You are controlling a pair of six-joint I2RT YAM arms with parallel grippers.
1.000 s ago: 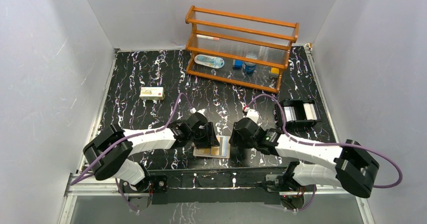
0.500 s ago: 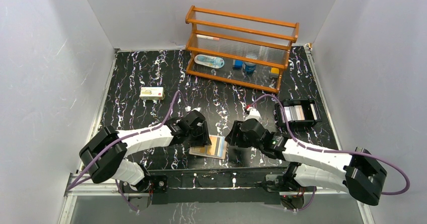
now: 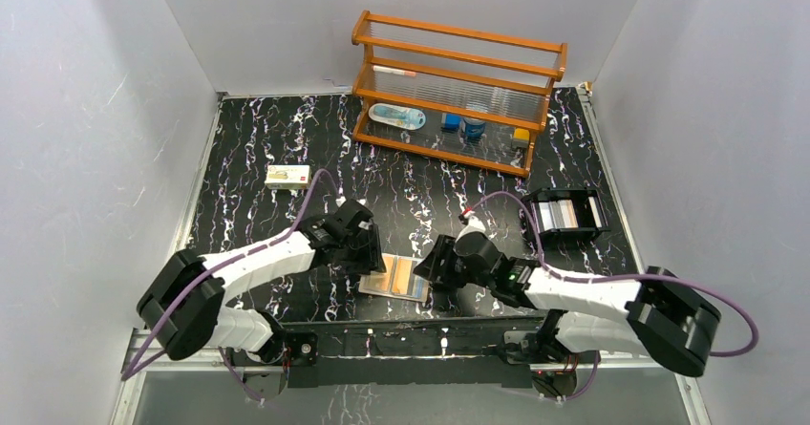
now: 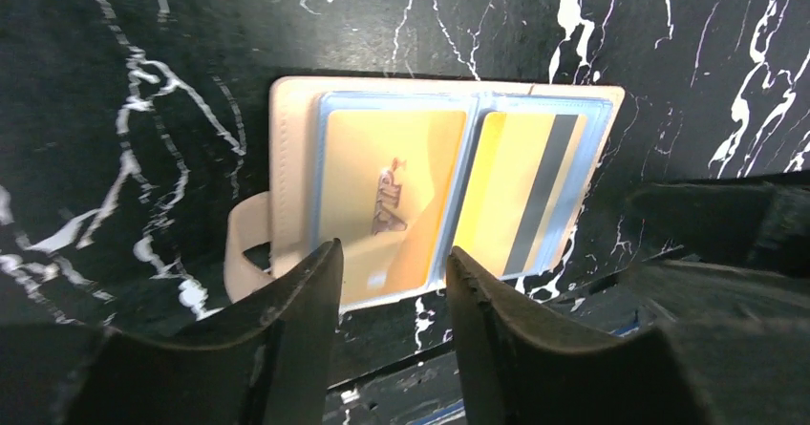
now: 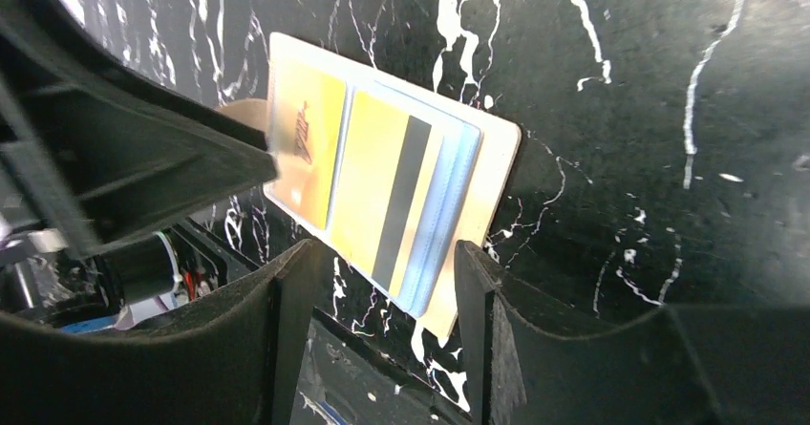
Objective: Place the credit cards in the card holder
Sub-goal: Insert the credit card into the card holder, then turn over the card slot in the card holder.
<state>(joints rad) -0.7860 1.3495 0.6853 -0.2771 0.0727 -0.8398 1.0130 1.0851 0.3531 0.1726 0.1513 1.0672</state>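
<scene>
Just beyond left fingers, card holder, cards inside

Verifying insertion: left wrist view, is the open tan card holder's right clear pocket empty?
No, the tan card holder's right pocket holds a yellow plastic card with a dark stripe.

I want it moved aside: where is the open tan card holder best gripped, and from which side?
Take the curled tan strap at the end of the flat tan card holder nearest the left arm. The holder lies open flat on the black marble table, leaving fingers little edge, while the strap loops out. Coming down from above, astride it, looks best.
</scene>
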